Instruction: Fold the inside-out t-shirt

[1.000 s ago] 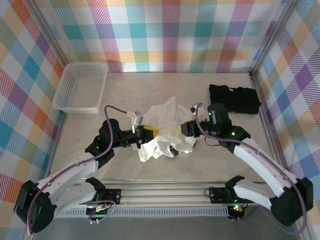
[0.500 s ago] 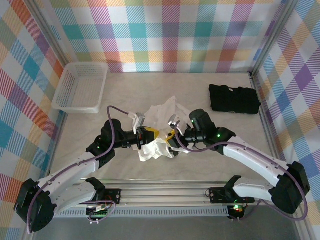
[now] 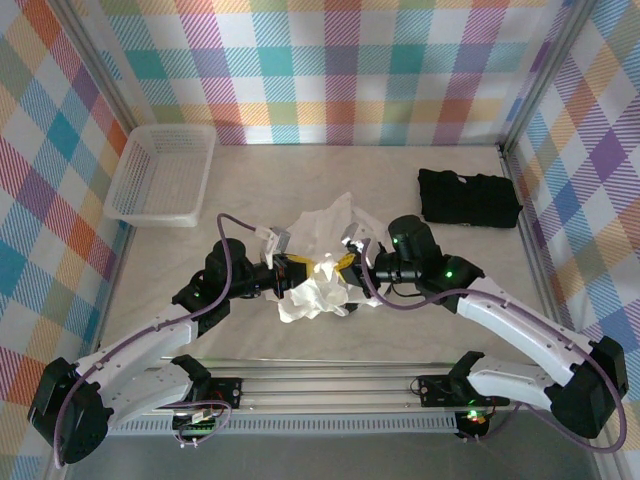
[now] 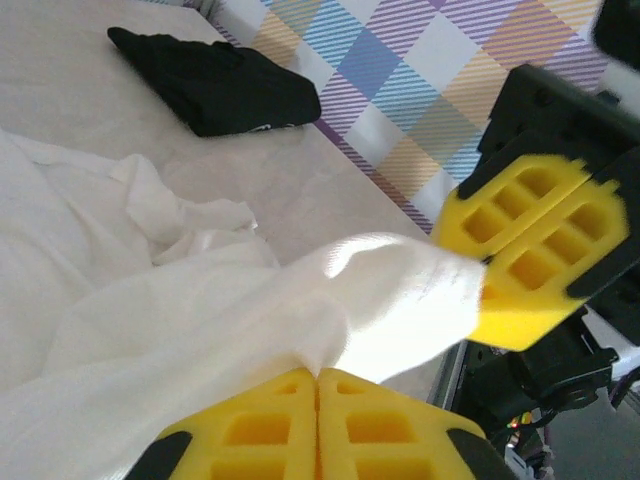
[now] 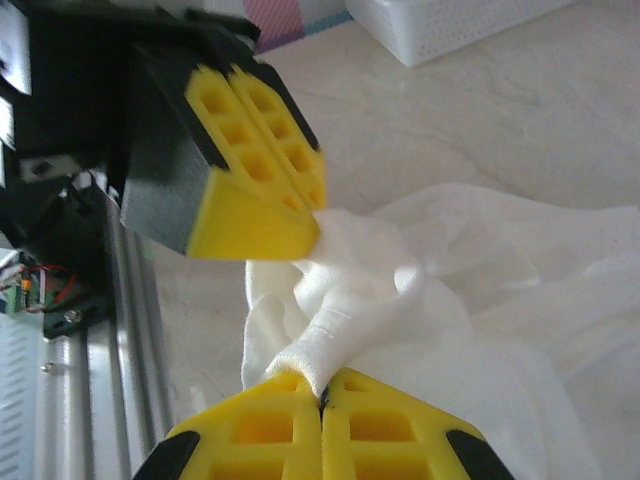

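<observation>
The inside-out t-shirt [image 3: 325,222] lies crumpled on the table [image 3: 450,180], right at the middle of the overhead frame, its pale cloth bunched into a loose heap. Both arms reach in towards it from the bottom corners and meet over the heap's middle.

The left gripper [image 3: 298,271] sits just left of centre, with its yellow fingers [image 4: 260,430] pressed flat together and a fold of the shirt pinched at their tips. From there the cloth runs up and to the right in the left wrist picture, straight to the other gripper's pads.

The right gripper [image 3: 346,263] is just right of centre, very near the left one. Its jaws are closed too, clamped on a twisted rope of the same shirt that rises out between its fingertips [image 5: 250,430] at the bottom of its own view. A short taut stretch of cloth joins the two grips, and the rest of the shirt spreads behind them, towards the top of the overhead frame, and in front of them.

The black folded garment [image 3: 468,197] lies well apart at the upper right, and the white basket [image 3: 160,172] at the upper left.
</observation>
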`<state>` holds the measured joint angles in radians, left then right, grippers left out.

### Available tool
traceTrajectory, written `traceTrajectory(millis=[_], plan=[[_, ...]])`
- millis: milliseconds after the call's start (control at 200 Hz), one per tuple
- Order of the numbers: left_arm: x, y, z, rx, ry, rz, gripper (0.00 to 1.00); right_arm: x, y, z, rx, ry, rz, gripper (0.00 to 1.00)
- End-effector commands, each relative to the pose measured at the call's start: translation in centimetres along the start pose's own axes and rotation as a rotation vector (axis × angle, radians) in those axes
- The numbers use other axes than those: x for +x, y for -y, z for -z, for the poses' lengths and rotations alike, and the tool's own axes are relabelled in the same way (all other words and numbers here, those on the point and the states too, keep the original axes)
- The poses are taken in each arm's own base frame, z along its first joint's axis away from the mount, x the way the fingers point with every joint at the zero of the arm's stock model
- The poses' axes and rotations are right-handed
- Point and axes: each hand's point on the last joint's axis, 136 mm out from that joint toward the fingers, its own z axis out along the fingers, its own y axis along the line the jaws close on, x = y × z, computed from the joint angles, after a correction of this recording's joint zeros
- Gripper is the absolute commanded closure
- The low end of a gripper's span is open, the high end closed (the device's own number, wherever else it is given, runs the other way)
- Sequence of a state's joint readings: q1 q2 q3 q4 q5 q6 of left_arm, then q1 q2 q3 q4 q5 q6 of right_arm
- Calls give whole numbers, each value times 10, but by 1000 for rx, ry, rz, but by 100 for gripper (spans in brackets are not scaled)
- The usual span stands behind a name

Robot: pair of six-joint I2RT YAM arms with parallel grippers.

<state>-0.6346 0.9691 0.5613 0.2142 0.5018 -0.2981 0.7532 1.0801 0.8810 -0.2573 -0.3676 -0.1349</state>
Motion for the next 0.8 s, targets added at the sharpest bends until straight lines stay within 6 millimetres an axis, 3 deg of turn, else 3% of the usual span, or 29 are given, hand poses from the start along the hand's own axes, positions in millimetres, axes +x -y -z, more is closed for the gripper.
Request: traceTrajectory(millis=[0,285,405,605,795], plan=[[-14,10,3,9,33,-47,86,-18,-15,6,-84,20,-21,100],[-14,-2,13,-93,44,-71,61,-27,-11,9,-136,25,-167,100],[-17,2,20,-129,70,-97,55,-27,-7,5,-143,13,-205,100],[-23,23,23,-98,78,-181,51,-25,-7,1,-178,7,-215,100],[-9,22,3,-69,-47,-167,51,-26,4,19,-127,24,-224,100]])
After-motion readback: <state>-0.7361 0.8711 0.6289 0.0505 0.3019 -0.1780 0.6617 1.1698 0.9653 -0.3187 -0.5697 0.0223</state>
